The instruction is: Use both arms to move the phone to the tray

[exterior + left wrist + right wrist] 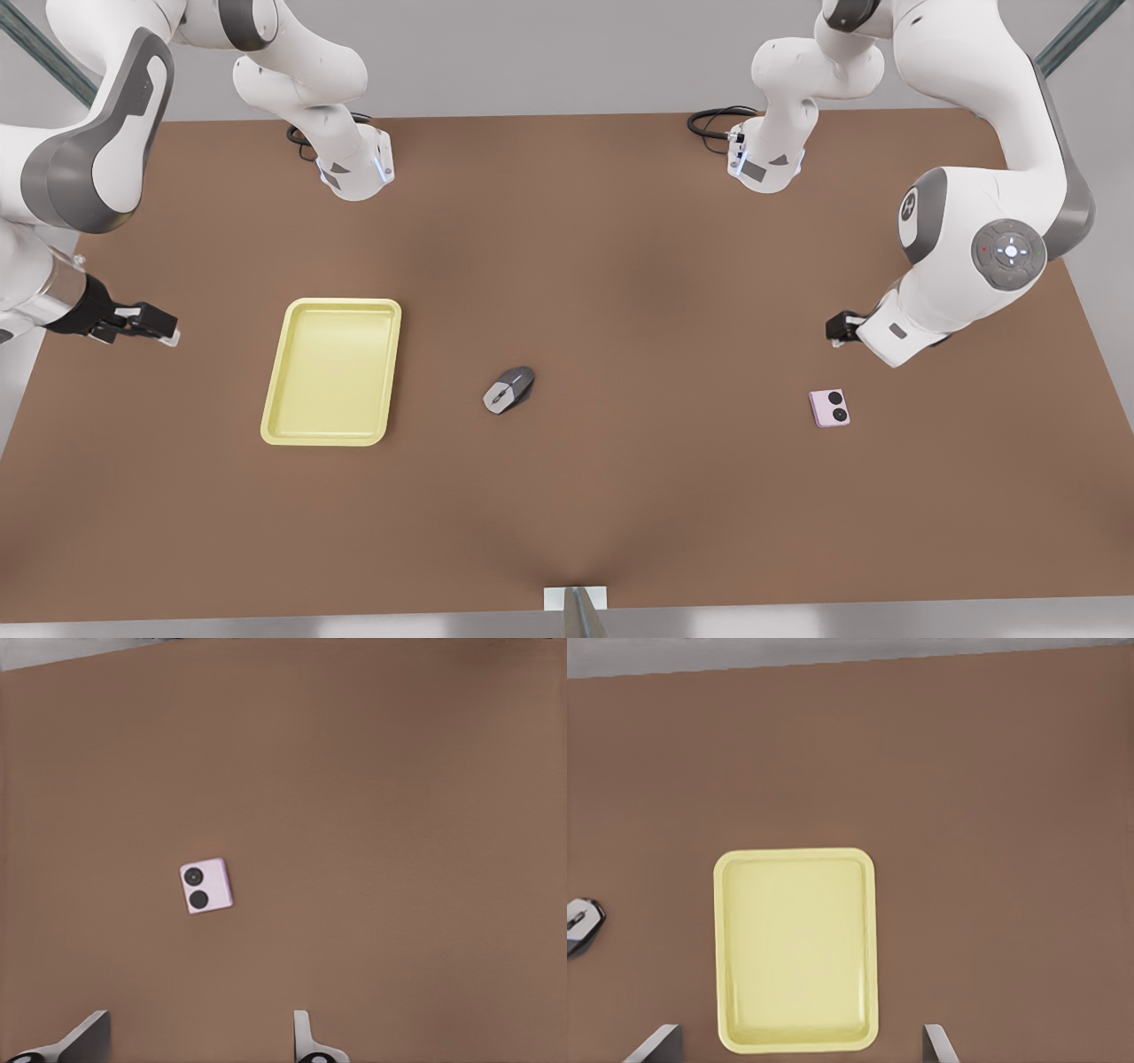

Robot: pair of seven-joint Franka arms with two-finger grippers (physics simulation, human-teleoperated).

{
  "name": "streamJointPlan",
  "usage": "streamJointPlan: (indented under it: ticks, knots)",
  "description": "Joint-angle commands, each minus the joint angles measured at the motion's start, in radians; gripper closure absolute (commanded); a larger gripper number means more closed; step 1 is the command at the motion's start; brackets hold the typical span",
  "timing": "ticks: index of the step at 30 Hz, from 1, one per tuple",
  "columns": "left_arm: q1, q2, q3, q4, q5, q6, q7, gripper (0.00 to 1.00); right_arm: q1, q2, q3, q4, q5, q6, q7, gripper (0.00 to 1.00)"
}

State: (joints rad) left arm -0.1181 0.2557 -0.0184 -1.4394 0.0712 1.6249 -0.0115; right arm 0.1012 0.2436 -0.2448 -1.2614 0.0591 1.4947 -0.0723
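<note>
The pale pink phone lies flat on the brown table at the front view's right, its two black circles facing up. My left gripper hovers open a short way behind it; in the left wrist view the phone lies ahead of the spread fingertips, untouched. The pale yellow tray lies on the front view's left with nothing in it. My right gripper hangs open to the tray's left. The right wrist view looks down on the tray, with the gripper open above its near end.
A grey computer mouse lies between tray and phone, and shows at the edge of the right wrist view. Both arm bases with black cables stand at the table's far edge. A small metal bracket sits at the near edge.
</note>
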Motion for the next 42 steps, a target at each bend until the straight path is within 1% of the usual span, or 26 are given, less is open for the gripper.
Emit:
streamJointPlan:
  ticks: [1, 2, 4, 5, 6, 8, 11, 13, 15, 20, 22, 31, 42]
  knots:
    - [0.002, 0.002, 0.0, 0.0, 0.002, 0.033, 0.002, 0.0, 0.0, -0.001, -0.001, 0.0, 0.001, 0.019, -0.024, 0.0]
    - [0.009, 0.016, 0.0, -0.001, 0.002, 0.033, 0.001, 0.0, 0.0, -0.001, -0.001, 0.0, 0.001, 0.019, -0.024, 0.0]
    - [0.058, 0.091, 0.002, -0.013, 0.002, 0.116, -0.001, 0.0, 0.0, -0.001, -0.001, 0.0, 0.001, 0.019, -0.024, 0.0]
    - [0.06, 0.131, 0.02, -0.045, -0.042, 0.214, -0.008, 0.0, 0.0, -0.001, -0.001, 0.0, 0.001, 0.019, -0.024, 0.0]
    - [0.058, 0.126, 0.032, -0.139, -0.06, 0.335, -0.058, 0.0, 0.0, -0.001, -0.001, 0.0, 0.001, 0.019, -0.024, 0.0]
    - [0.058, 0.128, 0.049, -0.349, -0.105, 0.676, -0.078, 0.0, 0.0, -0.001, -0.001, 0.0, 0.001, 0.019, -0.024, 0.0]
    - [0.063, 0.188, 0.06, -0.424, -0.114, 0.88, -0.079, 0.0, 0.0, -0.001, -0.001, 0.0, 0.001, 0.019, -0.024, 0.0]
    - [0.063, 0.218, 0.086, -0.434, -0.114, 0.947, -0.079, 0.0, 0.0, -0.001, -0.001, 0.0, 0.001, 0.019, -0.024, 0.0]
    - [0.077, 0.232, 0.109, -0.454, -0.114, 0.983, -0.074, 0.0, 0.0, -0.001, -0.001, 0.0, 0.001, 0.019, -0.024, 0.0]
    - [0.08, 0.255, 0.112, -0.535, -0.114, 1.084, -0.065, 0.0, 0.0, -0.001, -0.001, 0.0, 0.001, 0.019, -0.024, 0.0]
    - [0.078, 0.275, 0.112, -0.535, -0.114, 1.098, -0.065, 0.0, 0.0, -0.001, -0.001, 0.0, 0.001, 0.019, -0.024, 0.0]
    - [0.08, 0.318, 0.112, -0.536, -0.114, 1.092, 0.056, 0.0, 0.0, -0.001, -0.001, 0.0, 0.001, 0.019, -0.024, 0.0]
    - [0.083, 0.366, 0.114, -0.535, -0.113, 1.098, 0.065, 0.0, 0.002, -0.001, -0.001, 0.0, 0.002, 0.019, -0.024, 0.0]
